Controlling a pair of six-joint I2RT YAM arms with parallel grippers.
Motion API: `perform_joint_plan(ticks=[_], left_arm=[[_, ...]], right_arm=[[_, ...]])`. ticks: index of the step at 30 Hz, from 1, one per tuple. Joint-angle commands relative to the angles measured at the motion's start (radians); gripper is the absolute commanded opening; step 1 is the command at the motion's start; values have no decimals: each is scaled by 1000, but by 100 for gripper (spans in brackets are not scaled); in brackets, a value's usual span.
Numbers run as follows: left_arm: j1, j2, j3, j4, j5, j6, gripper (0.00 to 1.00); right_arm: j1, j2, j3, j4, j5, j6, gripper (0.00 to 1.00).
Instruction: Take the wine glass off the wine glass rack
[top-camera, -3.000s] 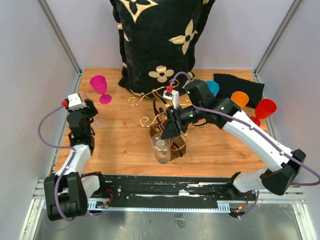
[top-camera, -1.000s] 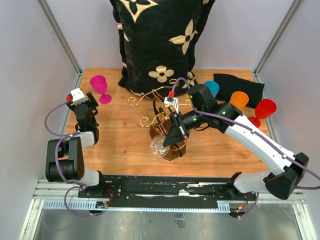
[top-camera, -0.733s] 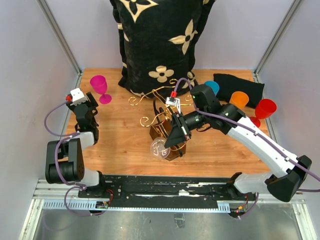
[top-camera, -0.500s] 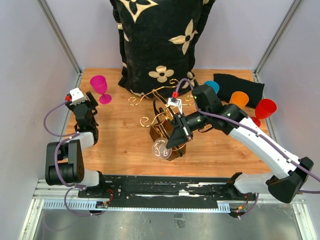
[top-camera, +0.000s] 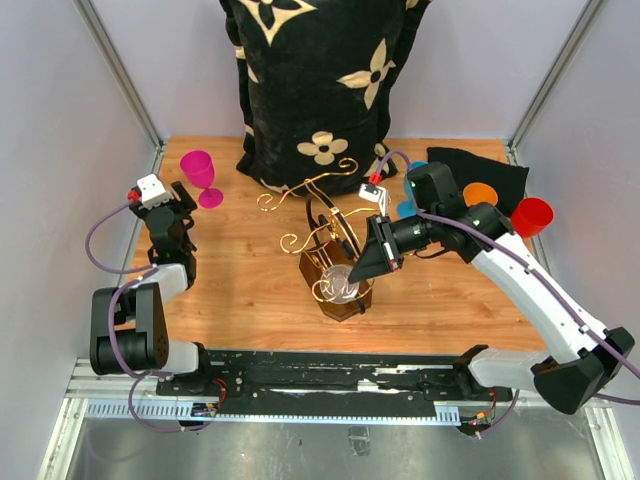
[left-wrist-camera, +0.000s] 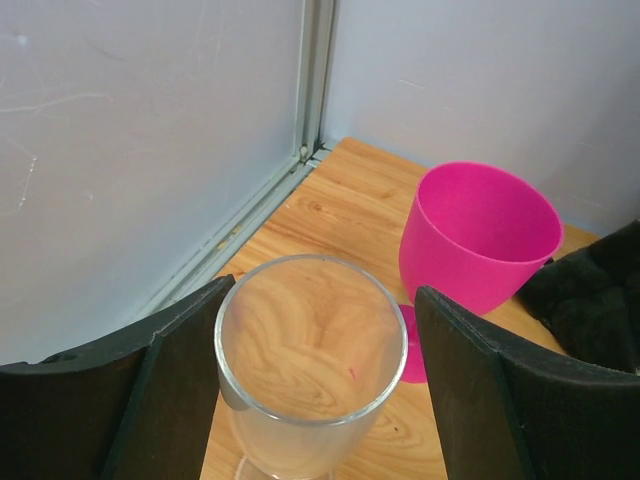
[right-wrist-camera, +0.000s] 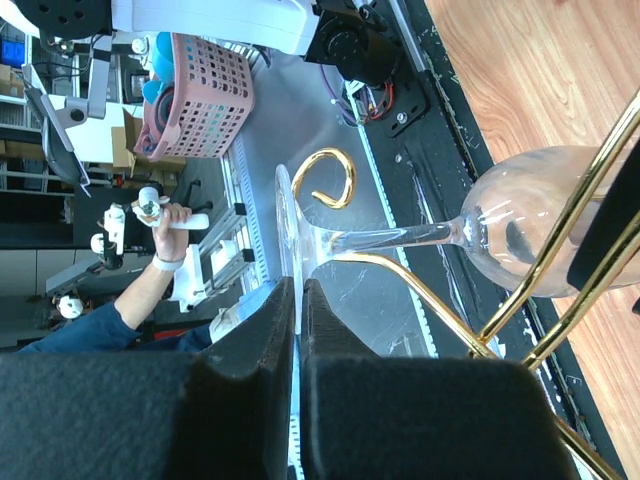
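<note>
1. I count two clear glasses: a wine glass (right-wrist-camera: 510, 235) and a second clear glass (left-wrist-camera: 310, 350).
2. I count four coloured goblets: a pink goblet (top-camera: 198, 170), a blue goblet (top-camera: 404, 200), an orange goblet (top-camera: 480, 194) and a red goblet (top-camera: 531, 215).
3. One wine glass rack (top-camera: 350, 306).
4. One black flowered cushion (top-camera: 320, 80).
5. One black cloth (top-camera: 490, 165).
6. Two pincers of mine: my left pincer (left-wrist-camera: 322, 290) and my right pincer (right-wrist-camera: 298, 290).

Lower wine glass (right-wrist-camera: 520, 235) foot hidden inside right pincer (right-wrist-camera: 299, 292)
</note>
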Motion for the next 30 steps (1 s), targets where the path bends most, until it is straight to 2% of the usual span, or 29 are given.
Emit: perform_joint_plan(ticks=[1, 13, 18, 24, 30], left_arm=[[-1, -34, 34, -7, 8, -14, 78], [-1, -123, 86, -193, 6, -32, 81], [-1, -178, 98, -271, 29, -57, 82], [-1, -213, 184, -475, 46, -86, 82], [-1, -244, 208, -532, 48, -100, 85]], right_arm=[[-18, 27, 35, 42, -53, -8, 1], [-25, 144, 206, 61, -20, -15, 1], [-23, 178, 230, 89, -34, 0, 1], [37, 233, 280, 116, -52, 15, 1], [83, 267, 315, 125, -61, 16, 1]])
